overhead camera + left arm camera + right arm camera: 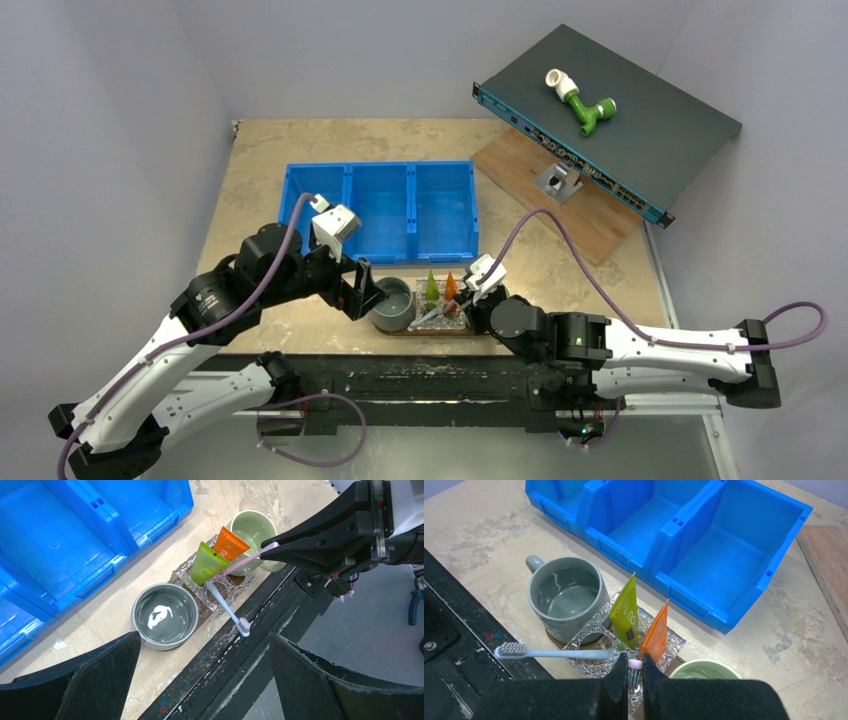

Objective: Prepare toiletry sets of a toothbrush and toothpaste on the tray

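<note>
**A:** Status on the right gripper [635,666]?
**B:** Pressed together, pinching the pink toothbrush [245,560] by one end.
**A:** Toothpaste?
**B:** Green tube [207,562] and orange tube [231,543] stand in the clear holder [591,630] on the tray [202,614]. Blue toothbrush [225,605] lies across the holder, bristles past the table edge.
**A:** Left gripper [205,645]?
**B:** Spread wide above the gray mug [165,616].

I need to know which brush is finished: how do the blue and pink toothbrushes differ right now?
The blue toothbrush is pale blue, while the pink toothbrush is pink. The blue one lies loose with no claw touching it, whereas the pink one is clamped in the right claw. The blue one's bristles show, but the pink one's are between the claw's fingertips. Both are slim, straight sticks.
</note>
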